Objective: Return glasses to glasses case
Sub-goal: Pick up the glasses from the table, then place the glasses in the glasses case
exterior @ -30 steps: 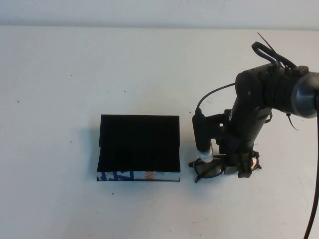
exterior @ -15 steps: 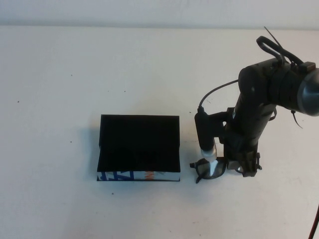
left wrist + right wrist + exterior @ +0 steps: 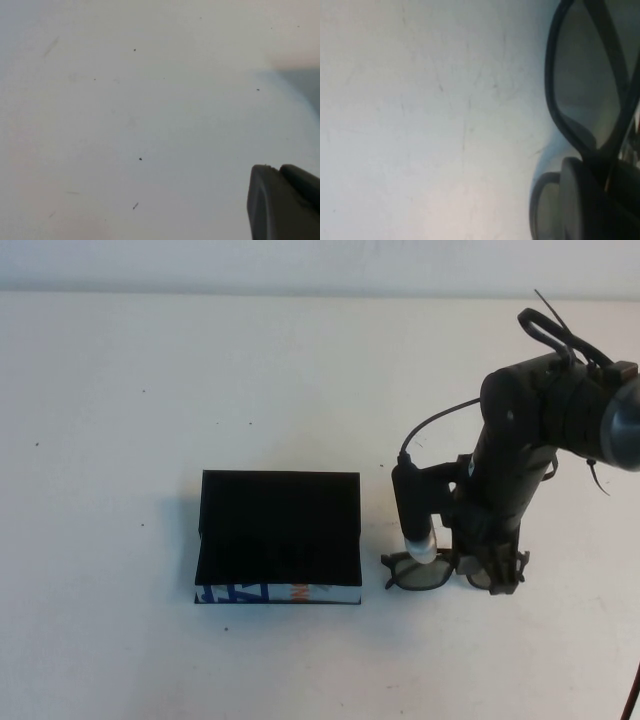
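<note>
The glasses [image 3: 418, 574], dark-framed, sit low at the table just right of the glasses case [image 3: 280, 530]. The case is a black box with its lid raised at the far side and a white front with blue and orange print. My right gripper [image 3: 487, 575] points down and is shut on the right half of the glasses. In the right wrist view the dark frame [image 3: 549, 75] runs beside one finger [image 3: 572, 200]. My left gripper [image 3: 280, 172] is out of the high view. It hangs over bare table, its fingertips together and holding nothing.
The white table [image 3: 150, 390] spreads around the case on all sides. My right arm [image 3: 520, 440] and its black cable [image 3: 430, 430] stand over the table's right side.
My right gripper has shifted slightly right and higher. The glasses have gone from tilted to nearly level, and their left lens now shows wider beside the case.
</note>
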`<action>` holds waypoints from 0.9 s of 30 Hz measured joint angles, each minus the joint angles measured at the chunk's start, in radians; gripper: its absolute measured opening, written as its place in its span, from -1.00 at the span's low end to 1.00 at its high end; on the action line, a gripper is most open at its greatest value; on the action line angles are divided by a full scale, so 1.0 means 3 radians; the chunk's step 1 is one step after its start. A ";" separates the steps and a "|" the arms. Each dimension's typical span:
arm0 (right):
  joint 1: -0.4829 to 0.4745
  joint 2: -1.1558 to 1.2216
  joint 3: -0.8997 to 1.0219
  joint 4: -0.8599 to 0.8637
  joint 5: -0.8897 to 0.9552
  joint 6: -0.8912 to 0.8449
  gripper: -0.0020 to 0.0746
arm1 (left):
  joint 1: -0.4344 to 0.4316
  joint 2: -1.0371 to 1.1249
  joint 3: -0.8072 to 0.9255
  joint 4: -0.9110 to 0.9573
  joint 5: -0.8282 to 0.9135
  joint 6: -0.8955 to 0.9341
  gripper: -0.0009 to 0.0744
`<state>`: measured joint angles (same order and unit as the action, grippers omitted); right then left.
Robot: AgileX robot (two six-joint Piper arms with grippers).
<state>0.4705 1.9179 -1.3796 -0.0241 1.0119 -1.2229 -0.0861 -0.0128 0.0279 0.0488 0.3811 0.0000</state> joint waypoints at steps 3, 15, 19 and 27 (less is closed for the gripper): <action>0.0000 -0.0021 -0.0005 0.0027 0.0078 0.0025 -0.88 | 0.0000 0.0000 0.0000 0.0000 0.0000 0.0000 -0.99; 0.0478 -0.0326 -0.0623 0.0158 0.0657 0.0622 -0.93 | 0.0000 0.0000 0.0000 0.0000 0.0000 0.0000 -0.99; 0.0694 -0.0246 -0.1051 0.0129 0.0696 0.0683 -0.93 | 0.0000 0.0000 0.0000 0.0000 0.0000 0.0000 -0.99; 0.0993 0.0341 -0.1682 0.0125 0.0713 0.1113 -0.93 | 0.0000 0.0000 0.0000 0.0000 0.0000 0.0000 -0.99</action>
<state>0.7684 2.0201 -1.8843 0.0133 1.2258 -0.8890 -0.0861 -0.0128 0.0279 0.0488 0.3811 0.0000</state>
